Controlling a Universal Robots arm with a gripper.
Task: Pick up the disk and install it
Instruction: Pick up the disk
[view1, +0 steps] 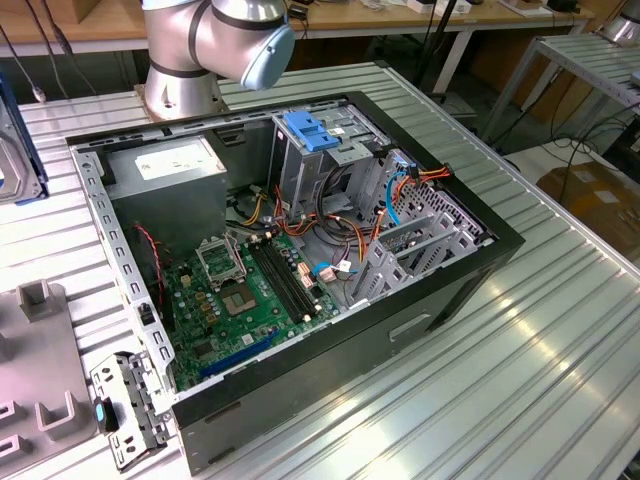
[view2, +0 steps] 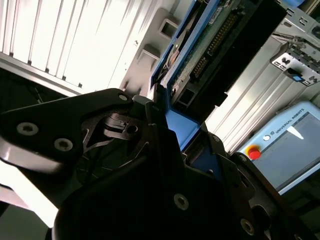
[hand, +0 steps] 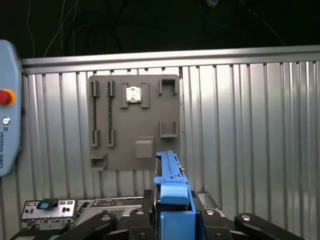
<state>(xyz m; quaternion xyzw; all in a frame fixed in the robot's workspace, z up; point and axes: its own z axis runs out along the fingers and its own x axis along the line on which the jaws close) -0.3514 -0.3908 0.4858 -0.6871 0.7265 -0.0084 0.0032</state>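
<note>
In both wrist views my gripper (hand: 172, 217) is shut on the disk (hand: 170, 175), clamping the end of its bright-blue carrier rail. The disk (view2: 210, 45) stands edge-on out of the fingers (view2: 125, 130), with its green circuit board and connector side showing. It is held off the table, above the grey fixture plate (hand: 135, 125). In the exterior view a silver slab with a blue edge, the disk (view1: 15, 150), shows at the far left, away from the open computer case (view1: 300, 250). The tall metal drive cage (view1: 320, 165) in the case carries a blue latch (view1: 310, 130).
The arm's base (view1: 185, 75) stands behind the case on the ribbed metal table (view1: 520, 380). A loose metal bracket (view1: 125, 405) with a small blue tab lies beside the fixture plate (view1: 40, 370). A teach pendant (hand: 7, 125) with a red button lies nearby. Cables crowd the case.
</note>
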